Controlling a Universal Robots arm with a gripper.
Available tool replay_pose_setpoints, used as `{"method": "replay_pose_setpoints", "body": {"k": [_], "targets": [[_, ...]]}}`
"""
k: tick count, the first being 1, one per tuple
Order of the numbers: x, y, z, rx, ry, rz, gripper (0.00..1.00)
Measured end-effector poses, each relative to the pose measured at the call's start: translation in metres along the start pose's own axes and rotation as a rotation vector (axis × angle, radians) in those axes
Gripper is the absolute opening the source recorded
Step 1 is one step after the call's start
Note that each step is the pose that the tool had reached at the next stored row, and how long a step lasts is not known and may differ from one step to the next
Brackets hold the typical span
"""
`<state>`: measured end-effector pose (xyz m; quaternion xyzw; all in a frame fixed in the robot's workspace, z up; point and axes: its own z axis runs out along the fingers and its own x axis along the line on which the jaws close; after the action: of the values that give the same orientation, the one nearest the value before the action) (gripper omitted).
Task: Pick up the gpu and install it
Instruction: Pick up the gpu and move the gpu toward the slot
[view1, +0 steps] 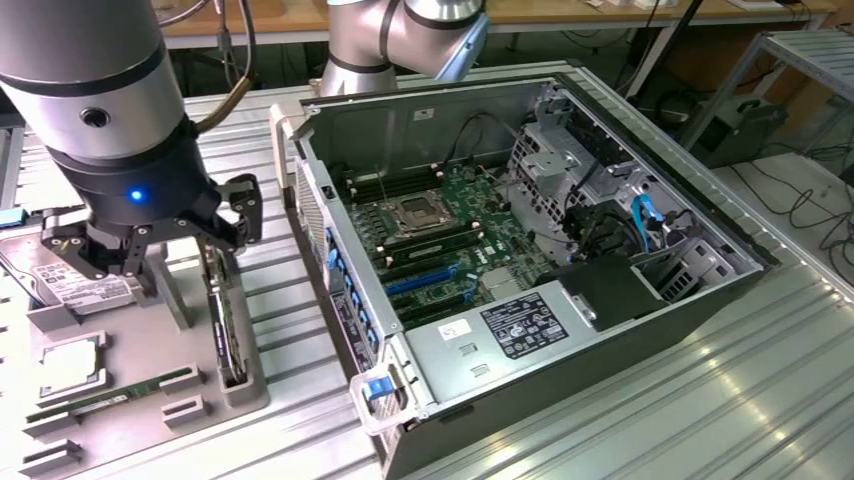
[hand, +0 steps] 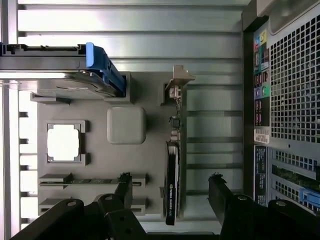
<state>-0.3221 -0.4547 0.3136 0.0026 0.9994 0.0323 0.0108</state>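
the jaws are spread wide and released, grasping nothing. they hang over the grey parts tray (view1: 160, 350), which lies on the ribbed metal counter (view1: 641, 420) beside the open computer case (view1: 387, 120). the gpu (hand: 172, 175) stands on edge in its slot along the side of the tray nearest the case. it sits straight below the jaws and between the two fingers (hand: 124, 187), one facing each flat side, and as far as i can tell touches neither. its long axis runs parallel to the case's ported rear wall, square across the line on which the jaws close. the pale bracket (hand: 177, 80) is at the end farther from the fingers. the blue expansion slots (view1: 424, 282) in the case look unfilled.
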Motion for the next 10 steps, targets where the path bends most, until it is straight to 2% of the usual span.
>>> {"method": "replay_pose_setpoints", "body": {"k": [10], "targets": [[0.000,-0.0009,0.0150,0.0000,0.0004,0.000,0.72]]}}
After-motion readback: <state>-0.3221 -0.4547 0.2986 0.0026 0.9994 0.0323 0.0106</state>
